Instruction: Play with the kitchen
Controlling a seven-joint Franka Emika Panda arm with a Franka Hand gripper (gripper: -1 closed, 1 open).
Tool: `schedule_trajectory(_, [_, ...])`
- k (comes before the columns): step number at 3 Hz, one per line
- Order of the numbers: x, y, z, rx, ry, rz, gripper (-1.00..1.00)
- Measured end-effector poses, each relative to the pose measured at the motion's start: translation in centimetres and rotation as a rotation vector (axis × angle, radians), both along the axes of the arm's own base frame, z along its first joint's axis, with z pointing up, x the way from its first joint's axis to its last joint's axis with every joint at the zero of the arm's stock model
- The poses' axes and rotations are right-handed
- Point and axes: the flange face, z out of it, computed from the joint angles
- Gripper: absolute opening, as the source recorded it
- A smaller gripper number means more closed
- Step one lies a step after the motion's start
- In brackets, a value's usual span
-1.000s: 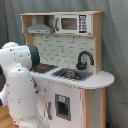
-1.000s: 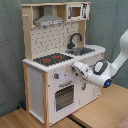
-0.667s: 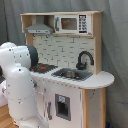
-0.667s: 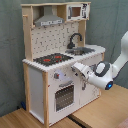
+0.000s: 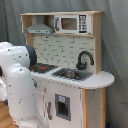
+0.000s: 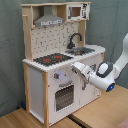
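Change since earlier: hardly any; in the second exterior view the arm's white wrist sits a touch lower and farther right than a second ago, while in the first exterior view the arm fills the same left-hand patch as before.
Kitchen: the toy kitchen (image 6: 50, 75) stands on a wooden floor against a grey curtain, white-fronted with light-wood side panels, unmoved in both exterior views.
Stovetop: black stovetop (image 6: 53, 59) with red burners, on the counter at the second exterior view's left; in the first exterior view it lies partly behind the arm.
Sink: metal sink (image 5: 73, 74) set in the counter beside the stovetop, with the curved black faucet (image 5: 83, 59) rising at its back edge.
Upper part: grey hood (image 5: 39, 28) above the stove, toy microwave (image 5: 70, 23) on the shelf next to it, tiled back panel below.
Oven door: oven door (image 6: 64, 97) with a dark window, low on the front, closed.
Gripper: the gripper (image 6: 76, 67) points at the cabinet front just below the counter edge, beside the knobs; whether it touches the panel, or how its fingers stand, I cannot tell.
Arm: white arm (image 5: 17, 85) in the foreground at the first exterior view's left, hiding the kitchen's lower left corner.
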Motion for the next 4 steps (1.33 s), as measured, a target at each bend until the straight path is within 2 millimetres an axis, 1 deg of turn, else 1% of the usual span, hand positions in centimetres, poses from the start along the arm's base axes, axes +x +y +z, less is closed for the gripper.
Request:
schedule_trajectory(1, [-1.1, 1.4, 1.5, -0.025, -0.059, -0.009, 1.0])
schedule_trajectory(2, [-2.8, 3.7, 3.4, -0.023, -0.067, -0.006, 1.0])
schedule_trajectory(3, [-5.4, 5.8, 4.9, -0.021, -0.06, -0.007, 1.0])
schedule_trajectory(4, [-3.9, 5.3, 8.3, 0.033, -0.07, -0.104, 1.0])
